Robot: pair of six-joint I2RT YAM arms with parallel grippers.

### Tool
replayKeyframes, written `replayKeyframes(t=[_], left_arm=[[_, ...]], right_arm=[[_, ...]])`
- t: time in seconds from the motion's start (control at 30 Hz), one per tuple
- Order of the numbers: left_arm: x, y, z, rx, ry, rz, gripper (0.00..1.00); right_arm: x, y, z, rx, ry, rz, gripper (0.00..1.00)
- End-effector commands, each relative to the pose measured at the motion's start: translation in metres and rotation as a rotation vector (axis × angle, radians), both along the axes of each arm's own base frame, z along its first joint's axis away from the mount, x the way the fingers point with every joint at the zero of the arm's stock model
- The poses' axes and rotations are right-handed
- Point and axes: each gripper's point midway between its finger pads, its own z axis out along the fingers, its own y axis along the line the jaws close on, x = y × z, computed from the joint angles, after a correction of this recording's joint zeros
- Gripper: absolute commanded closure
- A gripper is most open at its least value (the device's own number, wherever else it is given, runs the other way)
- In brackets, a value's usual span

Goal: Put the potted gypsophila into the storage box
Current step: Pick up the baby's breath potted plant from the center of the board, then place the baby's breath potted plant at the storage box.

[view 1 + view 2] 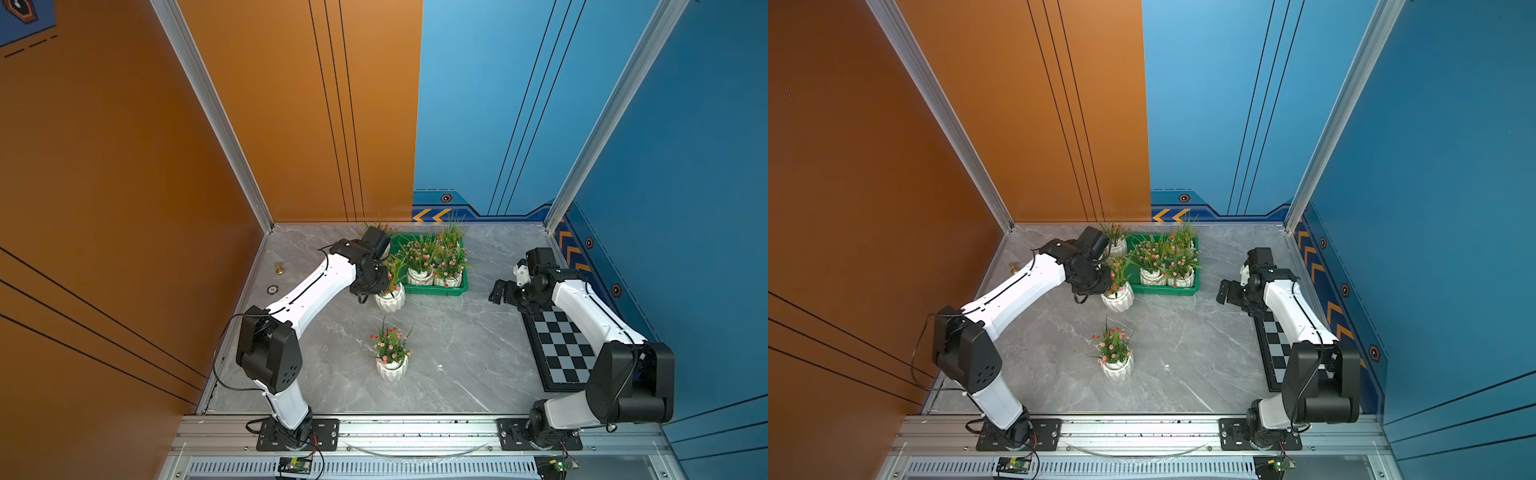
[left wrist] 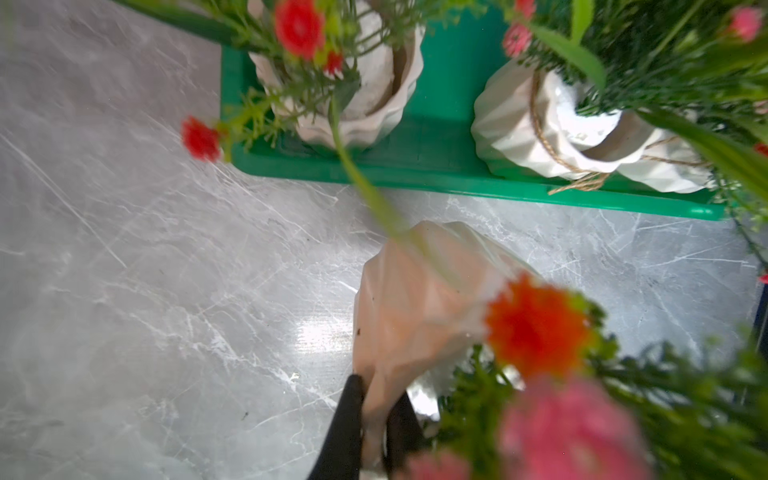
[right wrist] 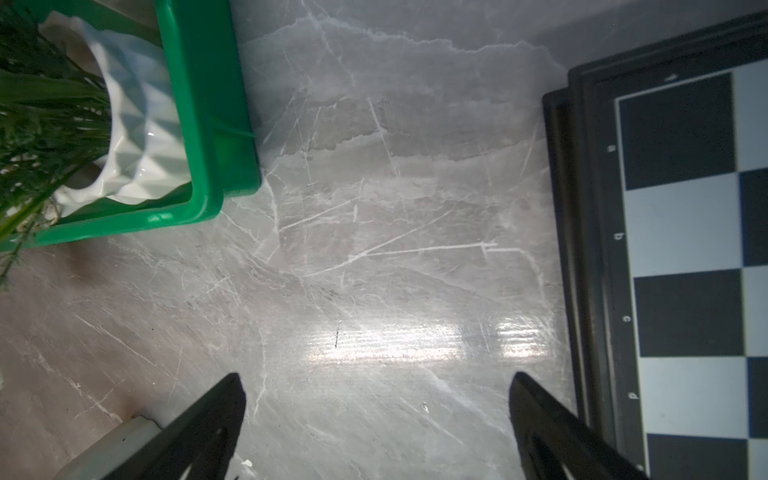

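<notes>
The left tool (image 2: 376, 401) is clamped on the rim wall of a white pot (image 1: 390, 298) just outside the green box's (image 1: 436, 292) near corner. The pot looks rigid and glazed, likely slippery and chippable, so the rim suits gripping. The right tool (image 3: 378, 386) gapes empty beside the box.

Table (image 1: 457, 353): the storage box (image 1: 432, 291) sits at the rear centre, near the back wall. Several pots (image 1: 419, 276) stand inside it. One of them stands at the box's left end, behind the left arm. One pot (image 1: 390, 300) outside is just before the front left corner, with the left gripper (image 2: 374, 424) on its rim. A second pot (image 1: 392, 369) stands alone, well forward at mid-table. A board (image 1: 561, 345) lies along the right edge. The right gripper (image 3: 376, 378) hangs between box and board.
</notes>
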Motion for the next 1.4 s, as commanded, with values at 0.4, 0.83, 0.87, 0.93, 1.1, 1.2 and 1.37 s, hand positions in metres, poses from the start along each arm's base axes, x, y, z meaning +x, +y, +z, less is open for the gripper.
replayKeyframes(t=[0.4,0.83,0.87,0.93,1.1,1.2,1.37], left_arm=[[0.063,0.015,0.09,0.069,-0.207,-0.031,1.0],[0.138,-0.012,0.109,0.015,-0.341,-0.031,1.0],[0.144,-0.014,0.111,0.007,-0.353,-0.024,1.0],[0.155,-0.015,0.114,-0.005,-0.378,-0.009,1.0],[0.182,-0.017,0.115,-0.049,-0.428,0.014,1.0],[0.194,-0.02,0.105,-0.082,-0.428,0.019,1.0],[0.207,-0.031,0.086,-0.119,-0.413,0.005,1.0]], right_arm=[[0.032,0.002,0.02,0.033,-0.06,0.002,0.0],[0.077,0.006,0.031,0.057,-0.09,0.003,0.0],[0.08,0.006,0.03,0.057,-0.087,0.003,0.0],[0.085,0.006,0.028,0.057,-0.085,0.003,0.0],[0.095,0.005,0.021,0.055,-0.07,-0.001,0.0],[0.098,0.005,0.016,0.054,-0.056,0.001,0.0],[0.102,0.004,0.007,0.05,-0.031,-0.001,0.0]])
